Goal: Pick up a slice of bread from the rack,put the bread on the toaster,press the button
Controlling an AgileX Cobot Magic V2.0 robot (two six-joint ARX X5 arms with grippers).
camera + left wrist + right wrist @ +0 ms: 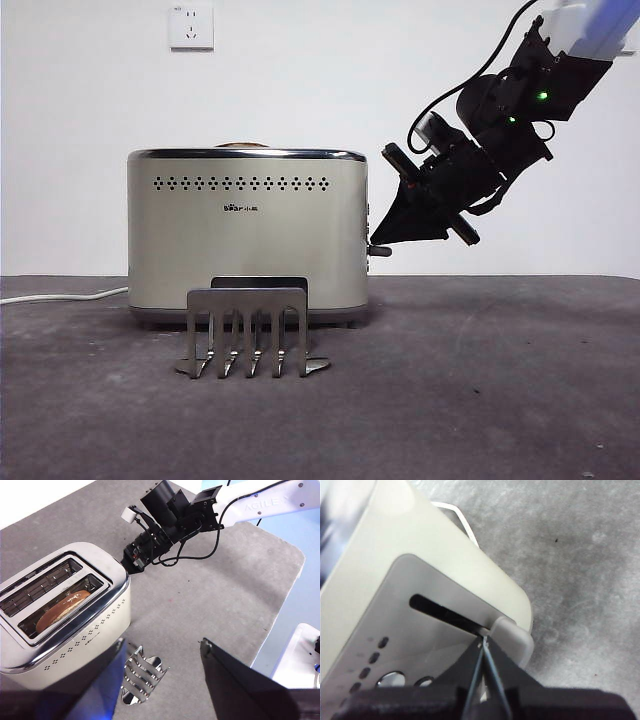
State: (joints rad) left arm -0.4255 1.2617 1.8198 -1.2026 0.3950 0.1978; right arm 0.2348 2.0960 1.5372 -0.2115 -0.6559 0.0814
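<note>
With jaws closed, the right gripper [378,243] is pressing the toaster's [247,230] button [379,251]; the left gripper [162,650] is hovering wide open.

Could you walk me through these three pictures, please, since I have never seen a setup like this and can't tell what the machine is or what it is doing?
This is a robot with two arms working at a grey table. One picture looks level across the table from the front; the other two come from cameras on each arm's wrist.

On the table stand a cream toaster and, before it, a small metal rack, which holds nothing. The slice of bread already sits in one toaster slot, best seen from the left wrist.

The right gripper, jaws closed together and holding nothing, has its tip at the button, the lever on the toaster's narrow end; its own camera shows the tip against that lever. The left gripper hangs open above the table, holding nothing.
</note>
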